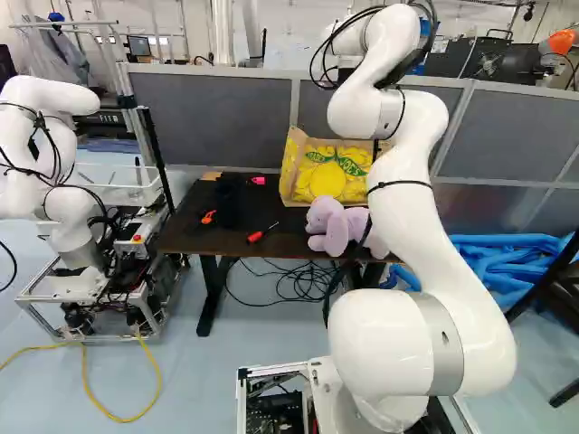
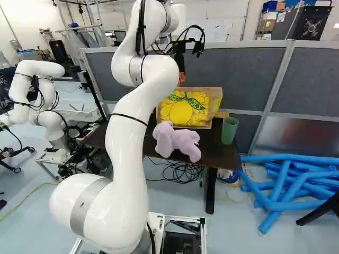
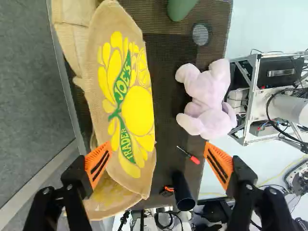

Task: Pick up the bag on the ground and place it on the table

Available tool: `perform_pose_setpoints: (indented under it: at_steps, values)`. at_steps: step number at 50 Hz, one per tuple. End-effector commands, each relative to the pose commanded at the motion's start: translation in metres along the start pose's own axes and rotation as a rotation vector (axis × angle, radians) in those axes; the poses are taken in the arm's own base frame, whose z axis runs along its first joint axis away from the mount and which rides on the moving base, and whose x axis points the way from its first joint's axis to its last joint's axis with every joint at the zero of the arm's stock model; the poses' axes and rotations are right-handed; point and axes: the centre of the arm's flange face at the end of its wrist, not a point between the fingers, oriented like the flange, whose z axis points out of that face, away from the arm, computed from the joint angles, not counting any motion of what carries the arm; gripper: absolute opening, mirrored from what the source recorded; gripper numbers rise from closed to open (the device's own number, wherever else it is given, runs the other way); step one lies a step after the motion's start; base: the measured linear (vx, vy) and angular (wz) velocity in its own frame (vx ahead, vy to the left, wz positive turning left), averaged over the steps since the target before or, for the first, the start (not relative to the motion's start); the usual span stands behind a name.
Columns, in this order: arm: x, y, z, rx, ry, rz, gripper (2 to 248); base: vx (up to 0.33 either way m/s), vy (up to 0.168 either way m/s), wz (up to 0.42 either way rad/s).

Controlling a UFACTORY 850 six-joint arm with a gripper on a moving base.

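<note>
Near the upper middle of the left base view, the bag (image 1: 324,181) lies on the table (image 1: 280,219) by the partition (image 1: 213,117), probably to keep it off the front edge. The gripper (image 3: 158,150) stands spread and pinches nothing, likely leaving the bag free; the arm (image 1: 403,190) hides its right end there, and I cannot make out any handles

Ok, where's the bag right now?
In the right base view, the bag is on the table, toward its far side by the grey partition, just beyond the purple plush toy and left of the green cup.
</note>
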Motion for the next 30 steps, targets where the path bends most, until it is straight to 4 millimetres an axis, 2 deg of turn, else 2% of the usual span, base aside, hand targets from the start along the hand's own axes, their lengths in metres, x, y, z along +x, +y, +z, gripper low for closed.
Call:
perform_pose_setpoints:
  at_steps: [30]
  values:
    - [0.0000,0.0000,0.0000,0.000,0.000,0.000,247,-0.156,0.002,0.011]
